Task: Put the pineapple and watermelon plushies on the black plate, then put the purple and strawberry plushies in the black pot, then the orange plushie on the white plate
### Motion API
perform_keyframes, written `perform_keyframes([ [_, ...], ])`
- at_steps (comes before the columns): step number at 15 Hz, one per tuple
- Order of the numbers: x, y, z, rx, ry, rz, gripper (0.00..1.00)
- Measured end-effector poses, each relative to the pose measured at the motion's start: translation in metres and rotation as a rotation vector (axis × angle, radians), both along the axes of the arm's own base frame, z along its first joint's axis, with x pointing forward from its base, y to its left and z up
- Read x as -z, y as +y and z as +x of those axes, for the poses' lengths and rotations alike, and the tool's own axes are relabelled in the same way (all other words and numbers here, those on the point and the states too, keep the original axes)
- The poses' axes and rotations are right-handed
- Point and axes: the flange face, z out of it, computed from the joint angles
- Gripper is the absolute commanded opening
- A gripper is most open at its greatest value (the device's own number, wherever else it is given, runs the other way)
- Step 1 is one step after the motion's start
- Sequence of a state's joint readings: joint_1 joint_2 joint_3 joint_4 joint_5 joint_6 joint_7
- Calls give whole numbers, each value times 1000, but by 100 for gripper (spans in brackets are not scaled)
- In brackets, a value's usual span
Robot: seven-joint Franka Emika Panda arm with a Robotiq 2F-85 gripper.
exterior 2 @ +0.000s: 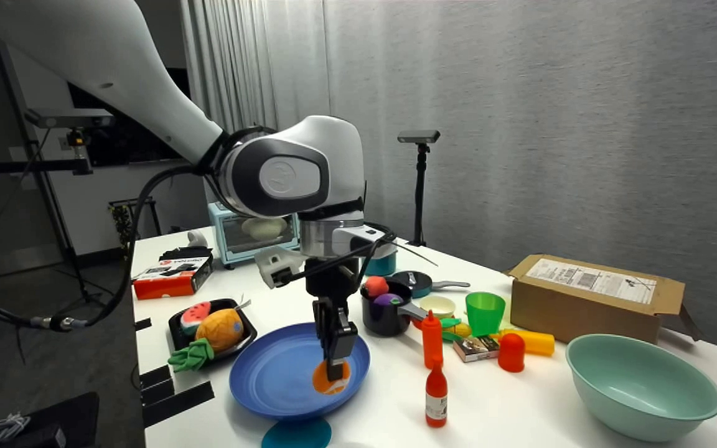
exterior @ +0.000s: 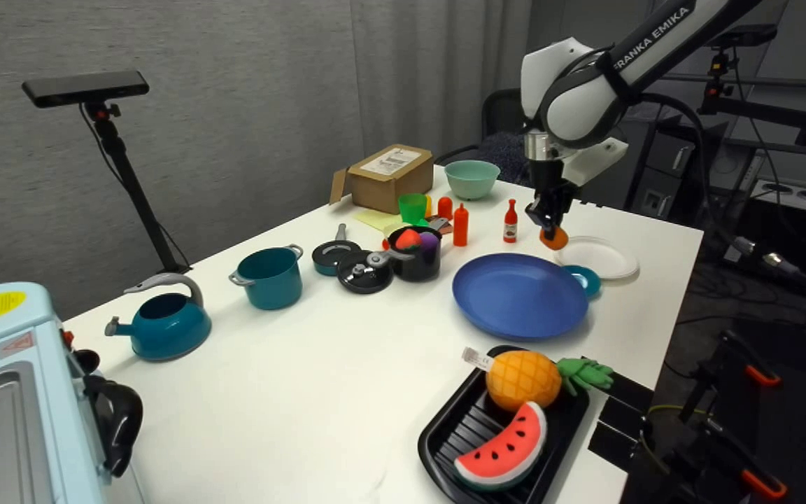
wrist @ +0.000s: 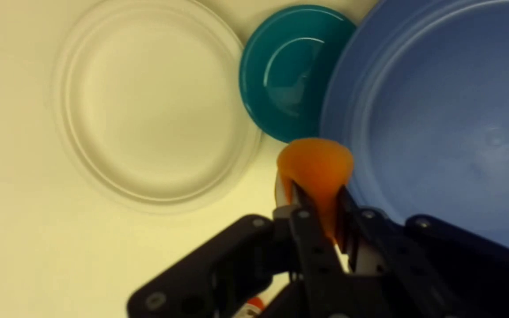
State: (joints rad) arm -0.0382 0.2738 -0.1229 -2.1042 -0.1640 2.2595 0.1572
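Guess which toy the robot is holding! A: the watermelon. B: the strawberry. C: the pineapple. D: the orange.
D, the orange, because the wrist view shows the gripper pinching it from both sides.

We have our arm (exterior 2: 103, 71) stretched out, wrist (exterior 2: 296, 168) bent, gripper (wrist: 320, 194) pointing down, fingers (wrist: 305, 227) close together in a grip.

Blue plate (exterior: 520, 298) overlapping teal saucer (wrist: 294, 73); cardboard box (exterior: 390, 180) near mint bowl (exterior: 472, 185).
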Motion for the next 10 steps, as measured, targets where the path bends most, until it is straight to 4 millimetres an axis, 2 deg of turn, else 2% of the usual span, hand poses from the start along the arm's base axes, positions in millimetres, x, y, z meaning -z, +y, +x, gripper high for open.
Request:
perform_keyframes([
  [3,-5,-49,-21,112,-9,-7,4],
  [5,-2,-72,-36,172,-9,-5,4],
  [7,5,-84,-47,210,-3,-6,4],
  [10,14,-87,-55,263,-20,-8,4],
])
